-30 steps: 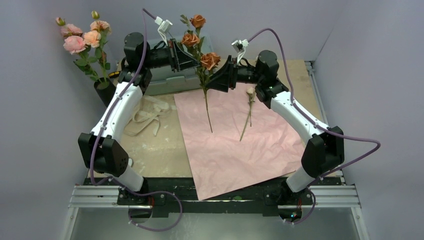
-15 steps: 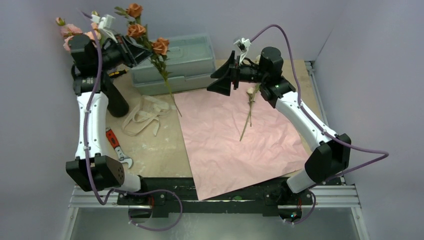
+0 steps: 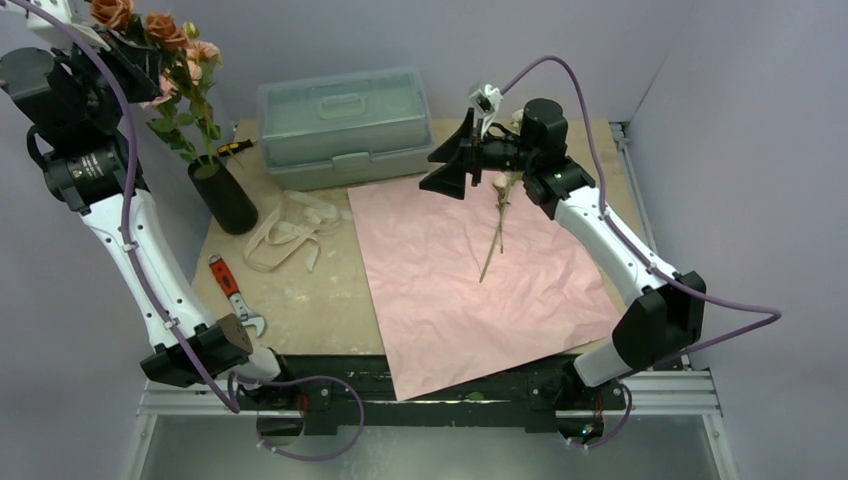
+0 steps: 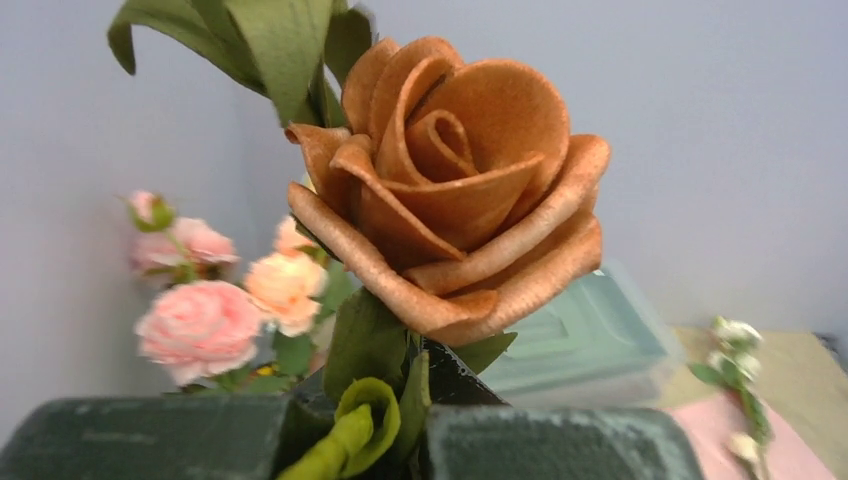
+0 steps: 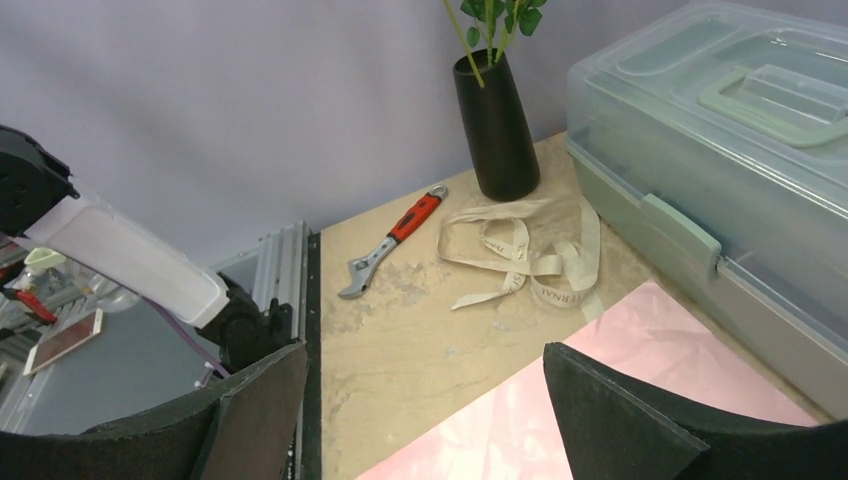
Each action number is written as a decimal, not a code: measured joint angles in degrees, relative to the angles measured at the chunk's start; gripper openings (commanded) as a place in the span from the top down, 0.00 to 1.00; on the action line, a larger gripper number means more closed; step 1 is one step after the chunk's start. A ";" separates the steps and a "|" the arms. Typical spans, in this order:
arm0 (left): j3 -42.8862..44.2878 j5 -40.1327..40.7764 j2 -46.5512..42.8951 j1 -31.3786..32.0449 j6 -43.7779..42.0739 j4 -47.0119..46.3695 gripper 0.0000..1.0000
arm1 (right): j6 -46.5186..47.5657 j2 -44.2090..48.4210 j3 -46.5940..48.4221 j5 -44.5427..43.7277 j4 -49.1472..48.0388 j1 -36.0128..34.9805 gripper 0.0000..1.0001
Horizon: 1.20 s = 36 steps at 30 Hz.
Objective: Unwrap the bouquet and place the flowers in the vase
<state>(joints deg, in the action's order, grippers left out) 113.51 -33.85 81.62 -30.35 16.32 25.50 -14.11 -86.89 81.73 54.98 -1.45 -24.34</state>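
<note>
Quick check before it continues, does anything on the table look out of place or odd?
A red-handled wrench lies left of the pink paper, a tool foreign to flower arranging. The ribbon sprawls loose beside the vase. Nothing looks spilled or damaged.

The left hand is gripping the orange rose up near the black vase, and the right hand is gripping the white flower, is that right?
Not the right hand: the right wrist view shows it open and empty, and the white flower lies on the pink paper. The left hand does grip the orange rose up near the black vase.
</note>
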 measured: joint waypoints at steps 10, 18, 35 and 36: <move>11.43 16.37 8.48 -0.02 -8.31 3.17 1.00 | 1.81 2.25 -4.24 0.02 0.39 1.16 0.08; 4.42 19.12 10.29 -0.02 -9.68 2.58 1.00 | 1.75 2.32 -5.60 0.07 0.50 2.51 0.08; -22.53 23.02 3.58 0.00 -6.95 -6.29 1.00 | 1.18 2.19 -5.60 0.22 0.24 3.91 0.07; -22.80 23.78 3.41 0.00 -6.75 -6.40 1.00 | 1.14 2.10 -5.60 0.22 0.33 4.07 0.07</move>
<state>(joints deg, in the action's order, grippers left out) 90.72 -10.07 85.03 -30.35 9.56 19.09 -12.97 -84.79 76.14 55.20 -1.13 -20.27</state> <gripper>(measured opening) 0.029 0.923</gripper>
